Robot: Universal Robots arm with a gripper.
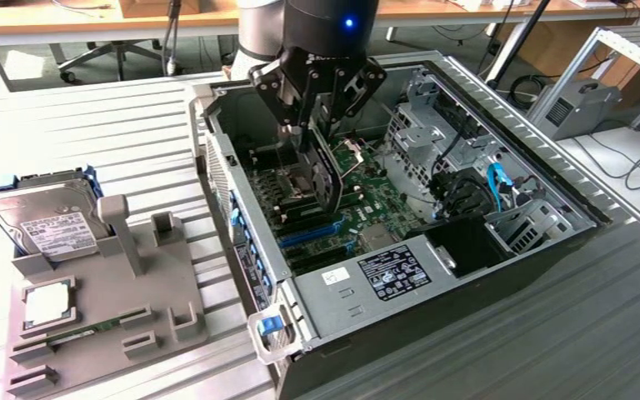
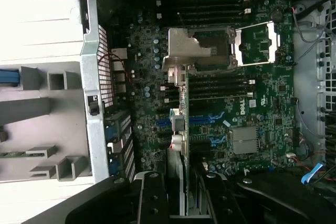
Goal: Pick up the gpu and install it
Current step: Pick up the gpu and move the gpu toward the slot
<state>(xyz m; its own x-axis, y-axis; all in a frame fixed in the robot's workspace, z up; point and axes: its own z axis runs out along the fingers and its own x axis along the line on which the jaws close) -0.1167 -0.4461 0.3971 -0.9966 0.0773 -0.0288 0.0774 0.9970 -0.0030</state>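
The gpu (image 1: 327, 177) is a thin card with a black face, hanging edge-down inside the open computer case (image 1: 467, 93) just above the green motherboard (image 1: 385, 207). My gripper (image 1: 317, 112) is shut on the card's upper edge. In the wrist view the gpu (image 2: 184, 124) appears edge-on, its silver end bracket (image 2: 185, 51) over the board near the CPU socket (image 2: 215, 45). The black fingers (image 2: 152, 198) clamp it from both sides, with the gripper (image 2: 185, 205) centred on the card. Blue expansion slots (image 2: 210, 119) lie on the motherboard (image 2: 257, 103) beside the card's lower edge.
A grey fixture tray (image 1: 114, 321) on the exterior view's left holds a silver hard drive in a blue frame (image 1: 42, 218), a processor chip (image 1: 47, 304) and a green memory strip (image 1: 81, 332). Inside the case are a power supply (image 1: 392, 271), drive cages (image 1: 432, 125) and blue cables (image 1: 500, 185).
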